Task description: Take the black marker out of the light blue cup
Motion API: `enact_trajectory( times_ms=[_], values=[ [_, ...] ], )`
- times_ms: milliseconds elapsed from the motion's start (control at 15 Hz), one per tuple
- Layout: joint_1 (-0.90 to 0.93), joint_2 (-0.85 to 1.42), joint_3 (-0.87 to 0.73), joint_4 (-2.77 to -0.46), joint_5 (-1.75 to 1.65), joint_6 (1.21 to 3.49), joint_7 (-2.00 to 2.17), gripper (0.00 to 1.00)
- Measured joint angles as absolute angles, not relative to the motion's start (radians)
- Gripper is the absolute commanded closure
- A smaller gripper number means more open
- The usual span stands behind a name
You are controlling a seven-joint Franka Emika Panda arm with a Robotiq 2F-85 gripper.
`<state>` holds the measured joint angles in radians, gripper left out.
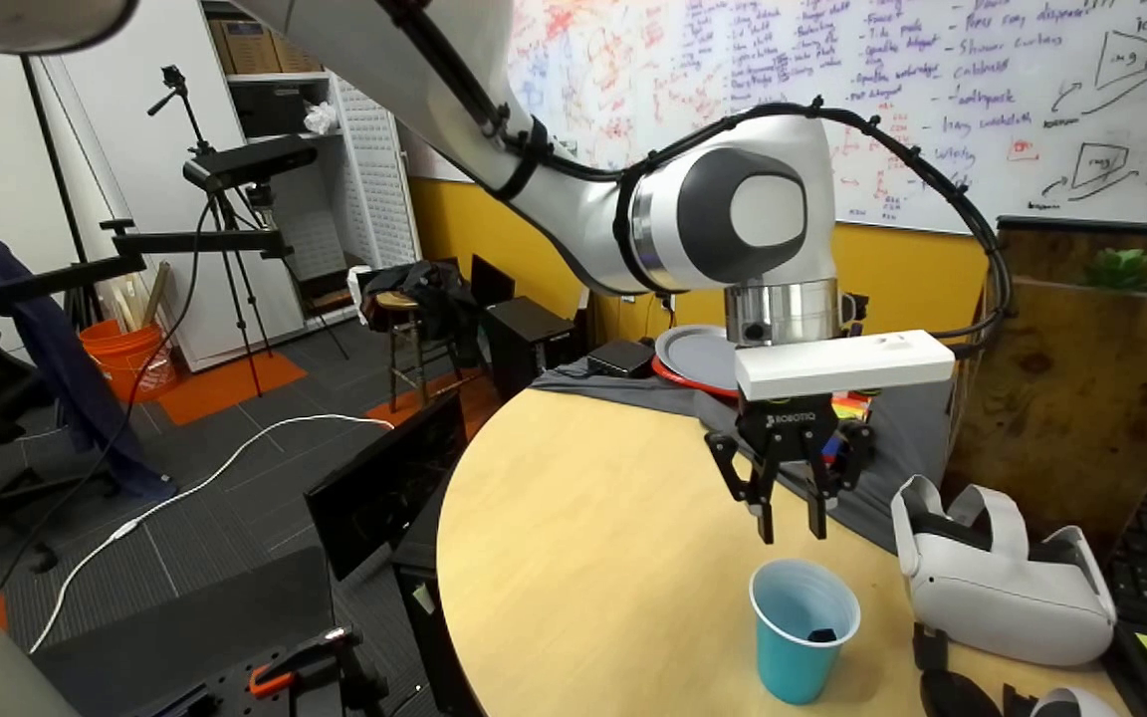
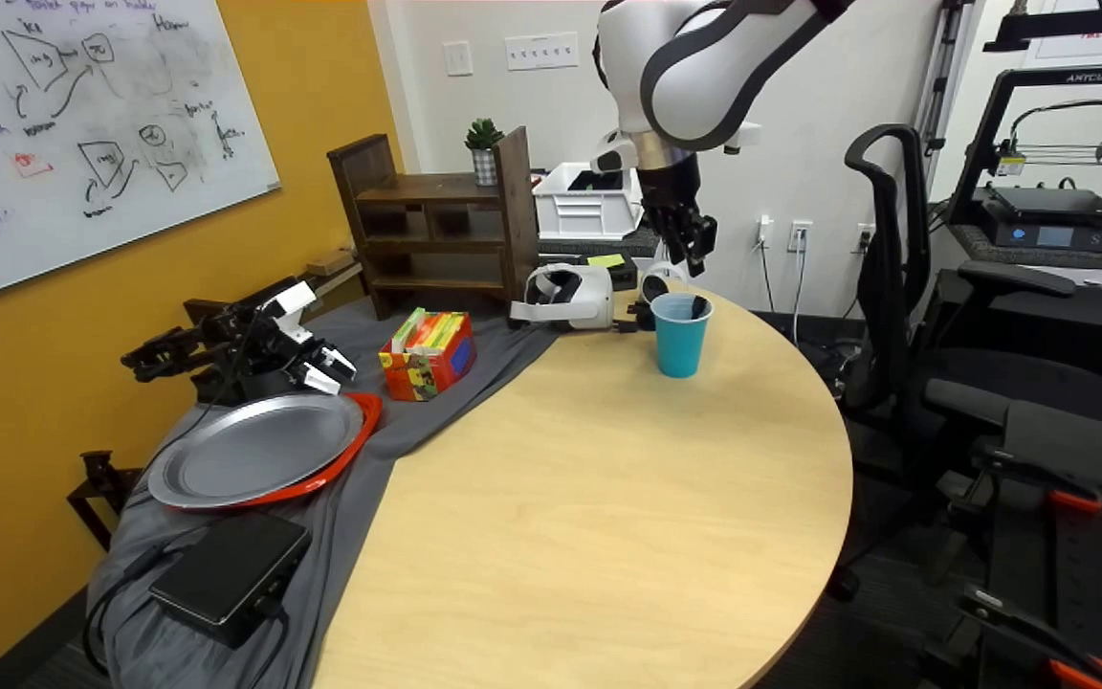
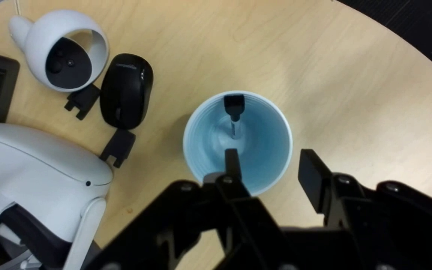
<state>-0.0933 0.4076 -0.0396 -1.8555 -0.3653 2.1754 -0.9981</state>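
Observation:
The light blue cup [image 1: 795,679] stands upright on the table, and it also shows in an exterior view [image 2: 680,346] and the wrist view [image 3: 266,129]. The black marker [image 3: 234,105] leans inside the cup against its wall, black end up near the rim; its lower part looks pale. Its dark top also shows in both exterior views [image 1: 821,635] [image 2: 699,307]. My gripper [image 1: 792,536] points down above the cup, open and empty. In the wrist view the gripper [image 3: 270,153] has one finger over the cup's inside and one beyond its rim, apart from the marker.
A white headset [image 1: 1007,597] lies beside the cup on the wooden table [image 2: 561,536]. A black mouse [image 3: 126,90] and a white controller [image 3: 66,20] lie close to the cup. A wooden shelf [image 2: 446,234], a card box [image 2: 429,356] and a grey plate [image 2: 259,450] stand farther off.

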Motion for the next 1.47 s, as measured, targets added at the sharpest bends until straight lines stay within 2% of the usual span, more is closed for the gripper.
enact_trajectory(
  times_ms=[133, 400, 667, 800, 867, 1000, 1467],
  values=[
    [-0.093, 0.419, -0.043, -1.852, -0.381, 2.175, -0.998, 0.45],
    [-0.093, 0.441, -0.05, -1.85, -0.416, 2.175, -0.998, 0.47],
    [-0.093, 0.466, -0.05, -1.848, -0.425, 2.176, -0.998, 0.69],
    [-0.093, 0.477, -0.05, -1.846, -0.426, 2.176, -0.998, 0.68],
    [-0.093, 0.483, -0.05, -1.844, -0.427, 2.177, -0.998, 0.74],
    [-0.093, 0.492, -0.05, -1.84, -0.429, 2.179, -0.998, 0.76],
    [-0.092, 0.529, -0.05, -1.809, -0.454, 2.182, -0.998, 0.59]
  ],
)
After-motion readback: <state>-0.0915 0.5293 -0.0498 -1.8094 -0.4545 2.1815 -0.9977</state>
